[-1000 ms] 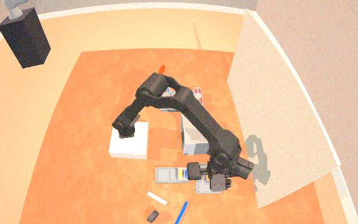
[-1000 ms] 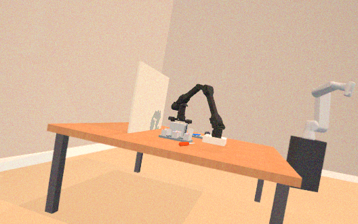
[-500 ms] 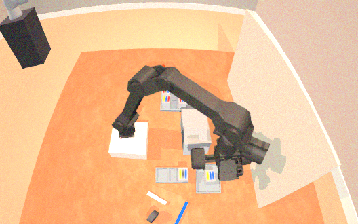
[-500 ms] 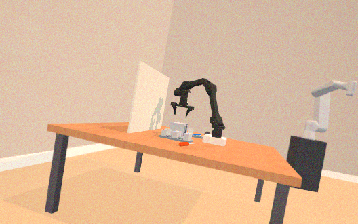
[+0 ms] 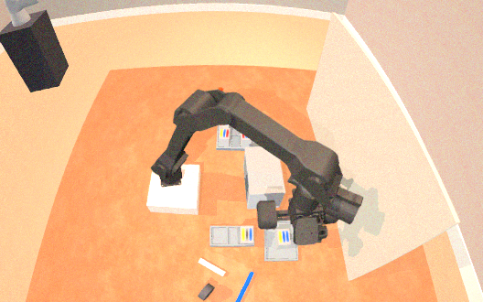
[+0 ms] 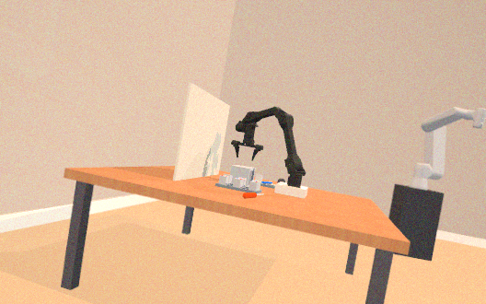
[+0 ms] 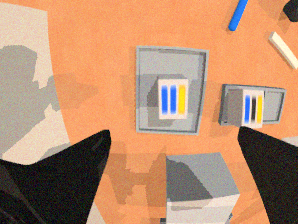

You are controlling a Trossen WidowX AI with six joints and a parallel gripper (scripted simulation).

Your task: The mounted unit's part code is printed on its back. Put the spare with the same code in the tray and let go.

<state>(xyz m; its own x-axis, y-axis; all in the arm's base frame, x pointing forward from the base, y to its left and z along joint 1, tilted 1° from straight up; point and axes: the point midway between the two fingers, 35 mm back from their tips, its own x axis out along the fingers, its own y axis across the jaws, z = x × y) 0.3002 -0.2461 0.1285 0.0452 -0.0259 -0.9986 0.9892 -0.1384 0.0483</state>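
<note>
— Where does the task stand?

— The tray (image 7: 170, 90) lies directly below my gripper (image 7: 176, 133), and the spare (image 7: 172, 99) with blue-blue-yellow stripes sits inside it. My fingers are spread wide, holding nothing.

— And next?

— I judge the release done; the next move is only to draw clear.
</note>
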